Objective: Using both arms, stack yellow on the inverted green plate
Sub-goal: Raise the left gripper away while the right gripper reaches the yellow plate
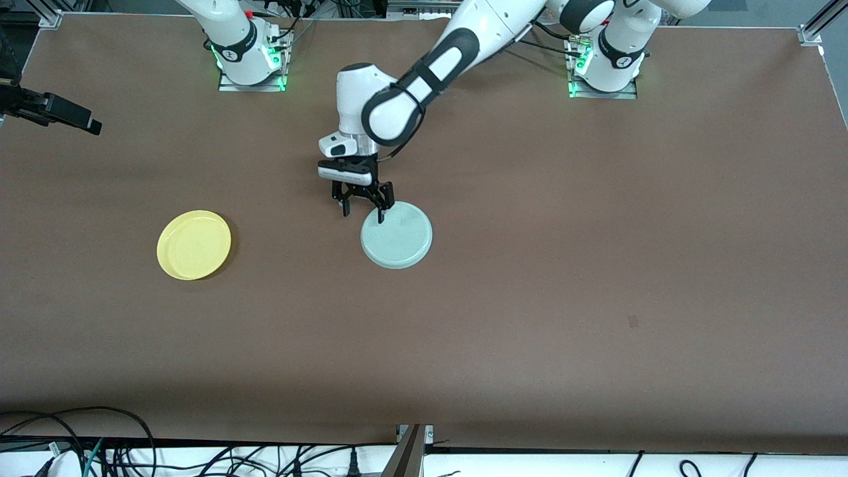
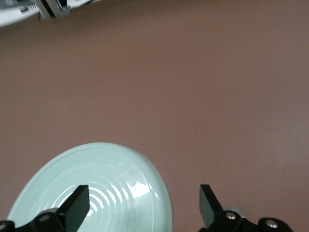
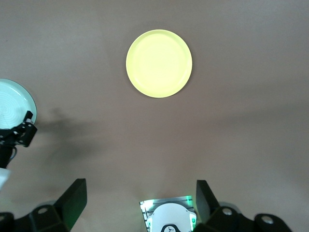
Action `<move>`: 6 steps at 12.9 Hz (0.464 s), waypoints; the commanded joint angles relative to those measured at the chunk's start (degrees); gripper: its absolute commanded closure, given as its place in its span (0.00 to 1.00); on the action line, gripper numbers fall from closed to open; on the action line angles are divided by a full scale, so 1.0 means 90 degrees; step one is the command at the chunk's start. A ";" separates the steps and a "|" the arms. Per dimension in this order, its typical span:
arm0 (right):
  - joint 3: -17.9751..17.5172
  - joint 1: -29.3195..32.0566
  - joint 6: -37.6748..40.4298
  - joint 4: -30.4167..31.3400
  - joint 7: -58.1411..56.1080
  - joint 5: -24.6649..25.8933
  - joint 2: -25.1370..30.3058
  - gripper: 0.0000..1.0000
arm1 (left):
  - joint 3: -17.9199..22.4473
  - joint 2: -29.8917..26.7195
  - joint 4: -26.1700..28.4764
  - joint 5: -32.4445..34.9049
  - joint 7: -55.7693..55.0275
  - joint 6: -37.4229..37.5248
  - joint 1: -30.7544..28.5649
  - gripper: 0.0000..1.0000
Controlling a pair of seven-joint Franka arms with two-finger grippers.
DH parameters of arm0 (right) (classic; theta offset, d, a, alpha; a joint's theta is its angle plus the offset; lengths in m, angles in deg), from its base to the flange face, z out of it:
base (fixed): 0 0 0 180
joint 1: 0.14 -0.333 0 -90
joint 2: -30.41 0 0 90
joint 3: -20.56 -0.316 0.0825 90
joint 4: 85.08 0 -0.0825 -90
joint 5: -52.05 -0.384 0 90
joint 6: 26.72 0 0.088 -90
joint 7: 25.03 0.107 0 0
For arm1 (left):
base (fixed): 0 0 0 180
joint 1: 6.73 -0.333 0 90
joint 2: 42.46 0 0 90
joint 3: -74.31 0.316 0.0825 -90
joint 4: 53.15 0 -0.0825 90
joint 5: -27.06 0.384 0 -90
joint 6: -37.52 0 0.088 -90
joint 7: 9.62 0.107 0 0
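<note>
The brown table (image 1: 530,331) fills my screen, with cables lying along its edge nearest the front camera. I see the green plate (image 1: 397,236) resting near the middle of the table, its ringed underside facing up. The yellow plate (image 1: 194,244) lies flat with its rim up, well apart from the green one, toward the right arm's end of the table.

The left arm reaches from its base to the middle of the table. The left gripper (image 1: 363,206) hangs low over the edge of the green plate (image 2: 96,193) that is farther from the front camera. Its fingers (image 2: 77,209) are spread wide, one over the plate and one over the bare table, and they hold nothing.

The right arm waits high above the table. The right gripper (image 3: 140,199) is released too, looking down at the yellow plate (image 3: 159,63).
</note>
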 commanded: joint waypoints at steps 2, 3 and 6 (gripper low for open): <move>0.0024 0.0025 0.0111 -0.0108 -0.0013 0.0049 -0.0081 0.00 | -0.0055 -0.0304 0.0070 -0.2347 -0.0104 -0.0852 -0.0091 0.00; 0.0034 0.0035 0.0111 -0.0108 -0.0013 0.0059 -0.0091 0.00 | -0.0055 -0.0391 0.0069 -0.2808 -0.0104 -0.0970 -0.0082 0.00; 0.0034 0.0026 0.0178 -0.0079 -0.0003 0.0264 -0.0101 0.00 | -0.0075 -0.0616 -0.0027 -0.3669 -0.0114 -0.0991 -0.0111 0.00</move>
